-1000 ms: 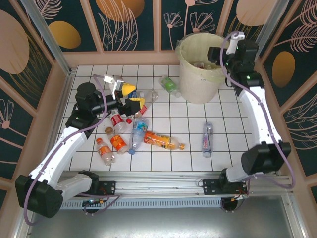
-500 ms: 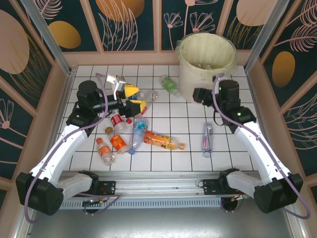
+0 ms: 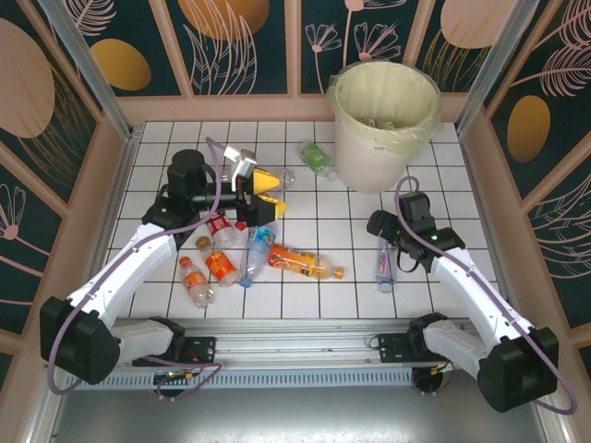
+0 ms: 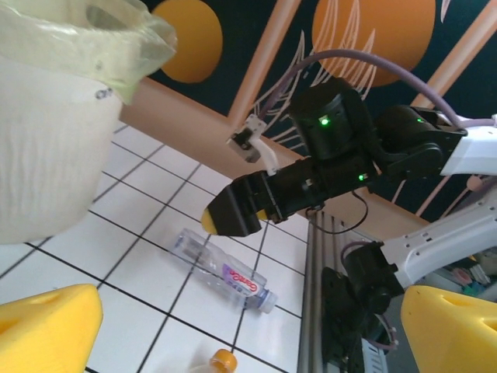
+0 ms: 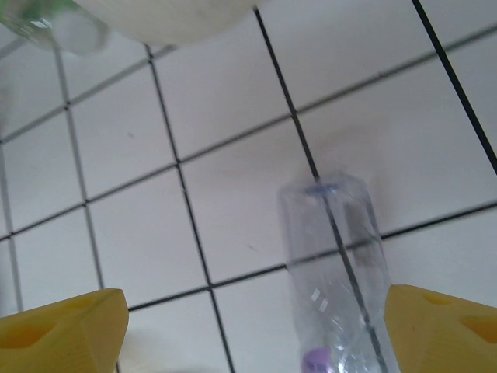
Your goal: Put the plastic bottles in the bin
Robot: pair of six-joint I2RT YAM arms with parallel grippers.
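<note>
Both wide apart and empty: left gripper (image 3: 270,194) by the left heap, right gripper (image 5: 258,328) over a lone bottle (image 3: 386,257), roughly eight plastic bottles (image 3: 303,263) on the tiles (image 3: 305,212), one bin (image 3: 374,159) behind.

The left arm (image 3: 120,272) and right arm (image 3: 476,295) have white shells, black joints, looping purple cables (image 4: 342,53) and yellow jaws.

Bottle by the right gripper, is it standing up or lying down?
Lying down: the clear bottle rests on its side across the white tiles, close to the open right gripper.
</note>
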